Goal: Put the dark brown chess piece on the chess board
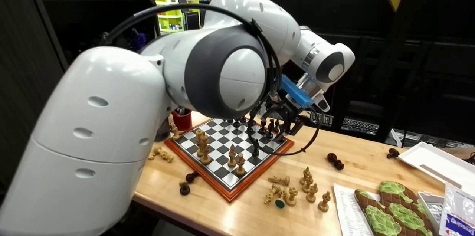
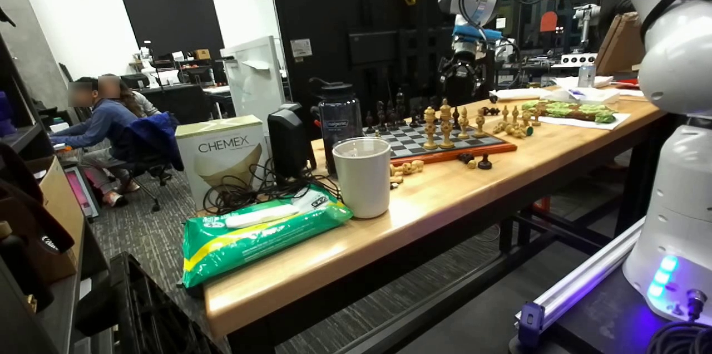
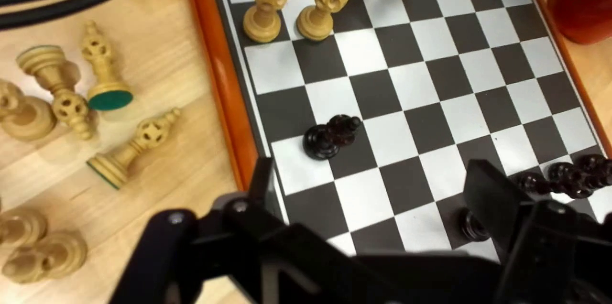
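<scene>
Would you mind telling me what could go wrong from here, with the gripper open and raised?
Lowering the gripper might topple a dark piece on the chess board. The hanging cable loop could brush it. With another dark piece lying on the table, the wrong one might be chosen.

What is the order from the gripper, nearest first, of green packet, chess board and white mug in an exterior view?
1. Chess board: below the gripper.
2. White mug: left of the board in the picture.
3. Green packet: farther left, past the mug.
</scene>
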Available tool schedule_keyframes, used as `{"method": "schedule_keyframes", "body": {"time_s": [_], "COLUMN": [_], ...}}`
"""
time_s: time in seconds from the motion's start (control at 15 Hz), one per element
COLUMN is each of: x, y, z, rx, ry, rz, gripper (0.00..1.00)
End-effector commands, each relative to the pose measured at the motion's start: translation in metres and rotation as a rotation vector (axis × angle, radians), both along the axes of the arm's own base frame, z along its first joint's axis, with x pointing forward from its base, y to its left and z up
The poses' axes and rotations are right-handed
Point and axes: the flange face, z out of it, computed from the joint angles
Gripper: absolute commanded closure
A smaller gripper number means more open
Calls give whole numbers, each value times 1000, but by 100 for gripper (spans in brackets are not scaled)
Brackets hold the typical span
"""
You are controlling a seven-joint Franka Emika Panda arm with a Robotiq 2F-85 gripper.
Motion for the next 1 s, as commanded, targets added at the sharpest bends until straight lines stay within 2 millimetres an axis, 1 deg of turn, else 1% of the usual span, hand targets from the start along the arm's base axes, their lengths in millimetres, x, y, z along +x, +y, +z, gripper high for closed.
{"method": "schedule_keyframes", "body": {"time_s": [0.0,0.13,0.27,0.4,0.67,0.93], "x": [1,-2,-5,-7,-3,-1], "y": [2,6,7,6,15,23], "z": [7,14,16,15,11,2], "rx": [-34,-66,-66,-65,-126,-178], "ry": [-29,-59,-67,-68,-104,-131], "rz": [21,41,45,45,98,128], "gripper": [0,0,0,0,0,0]}}
